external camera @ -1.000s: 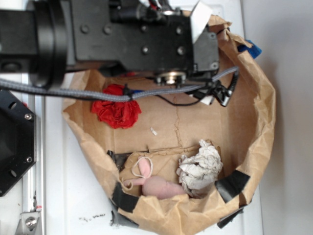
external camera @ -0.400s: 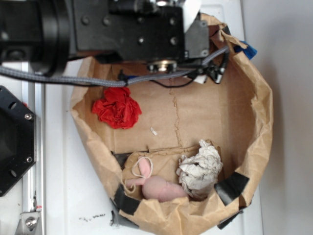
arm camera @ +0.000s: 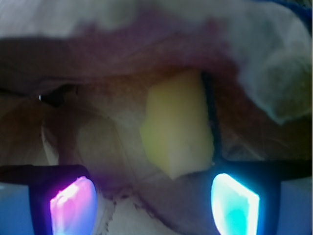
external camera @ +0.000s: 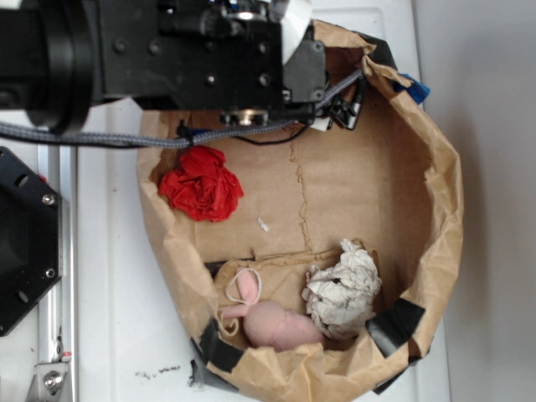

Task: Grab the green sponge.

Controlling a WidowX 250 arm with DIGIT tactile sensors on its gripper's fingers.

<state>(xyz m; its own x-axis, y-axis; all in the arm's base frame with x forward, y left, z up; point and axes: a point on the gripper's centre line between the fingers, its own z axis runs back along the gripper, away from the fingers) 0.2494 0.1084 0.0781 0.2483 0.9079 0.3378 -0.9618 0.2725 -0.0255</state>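
Overhead, the black robot arm (external camera: 167,59) fills the upper part of the exterior view, reaching over the top rim of the crumpled brown paper bag (external camera: 419,218) that lies open on the white table (external camera: 109,318). Inside the bag, the ruffled red cloth ball (external camera: 201,186) sits at the upper left, the wrinkly white paper wad (external camera: 343,289) at the lower right, and a pale pink soft toy (external camera: 272,322) just left of the wad. In the wrist view, the gripper (arm camera: 154,200) stands wide apart, its two glowing fingertips empty. The yellow rectangular foam sponge with a dark green edge (arm camera: 178,127) lies tilted on the bag floor just ahead, between the fingers' lines and nearer the right one.
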